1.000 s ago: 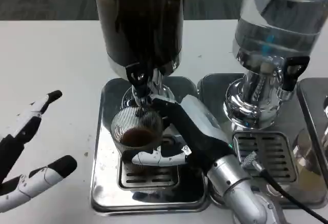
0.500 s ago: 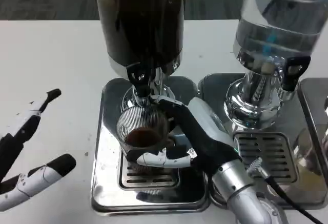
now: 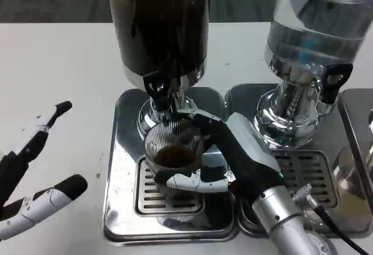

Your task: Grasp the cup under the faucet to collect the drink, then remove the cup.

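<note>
Your right hand (image 3: 233, 156) grasps the cup (image 3: 173, 150), fingers (image 3: 195, 181) wrapped around its ribbed wall from the right and front. Over the last second the cup has slid a little to the right and toward you on the drip tray (image 3: 119, 167). It was sitting squarely beneath the faucet (image 3: 158, 88) of the dark dispenser (image 3: 158, 21); now its rim lies just forward and right of the spout. Your forearm has drawn back along with it.

The cup holds dark liquid, partly filling it, so I judge the collecting step done and the removal begun. No stream is visible from the spout, though a thin one would be hard to make out against the chrome.

Your left hand (image 3: 29, 173) hovers over the white worktop (image 3: 58, 62), well to the left of the tray, fingers spread and holding nothing. It has barely shifted.

The cup is still over the slotted grate (image 3: 152, 199), near the faucet's base. To clear it you need to keep pulling back and right, keeping it upright so the drink does not slop. Mind the clear dispenser (image 3: 315, 27) and its tray (image 3: 303, 176) just beside your wrist; your arm already lies over the seam between the two trays.
</note>
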Motion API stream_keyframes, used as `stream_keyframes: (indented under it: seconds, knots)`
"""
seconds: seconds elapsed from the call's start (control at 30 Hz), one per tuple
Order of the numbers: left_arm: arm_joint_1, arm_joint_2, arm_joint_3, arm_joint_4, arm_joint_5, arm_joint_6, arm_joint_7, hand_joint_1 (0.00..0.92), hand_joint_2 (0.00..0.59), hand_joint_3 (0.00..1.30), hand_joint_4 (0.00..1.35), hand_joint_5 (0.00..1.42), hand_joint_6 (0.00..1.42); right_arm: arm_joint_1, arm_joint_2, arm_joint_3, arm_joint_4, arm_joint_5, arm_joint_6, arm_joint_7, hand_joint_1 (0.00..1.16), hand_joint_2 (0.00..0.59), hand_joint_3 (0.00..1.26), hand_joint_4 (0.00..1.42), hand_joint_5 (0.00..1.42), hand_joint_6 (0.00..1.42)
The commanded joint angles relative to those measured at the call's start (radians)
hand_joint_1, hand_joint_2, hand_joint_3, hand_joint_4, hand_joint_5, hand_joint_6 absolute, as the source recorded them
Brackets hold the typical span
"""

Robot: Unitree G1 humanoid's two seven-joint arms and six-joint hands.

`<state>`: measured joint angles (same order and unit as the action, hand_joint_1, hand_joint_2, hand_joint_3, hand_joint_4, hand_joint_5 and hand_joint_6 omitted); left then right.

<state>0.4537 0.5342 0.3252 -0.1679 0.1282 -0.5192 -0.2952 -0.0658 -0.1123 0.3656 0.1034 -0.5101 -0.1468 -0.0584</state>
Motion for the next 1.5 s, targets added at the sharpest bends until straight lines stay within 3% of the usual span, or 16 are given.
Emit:
stream_keyframes:
  seconds: [0.03,0.67,1.5]
  knots:
    - [-0.012,0.011,-0.015,0.014,-0.004,-0.016,-0.014,0.000,0.083,0.05,0.00,0.00,0.00,0.015,-0.001,-0.012,-0.048,0.006,-0.002,-0.010,0.83,0.206,0.43,0.47,0.55,0.58]
    - [-0.051,0.019,-0.066,0.035,-0.014,-0.046,-0.045,0.000,0.084,0.05,0.00,0.00,0.00,0.054,-0.008,-0.044,-0.104,0.017,0.018,-0.012,0.83,0.213,0.45,0.47,0.56,0.59]
    - [-0.067,0.055,-0.109,0.033,0.077,-0.066,-0.044,0.000,0.086,0.00,0.00,0.00,0.00,0.129,-0.022,-0.084,-0.191,0.022,0.031,-0.001,0.82,0.221,0.46,0.49,0.57,0.59]
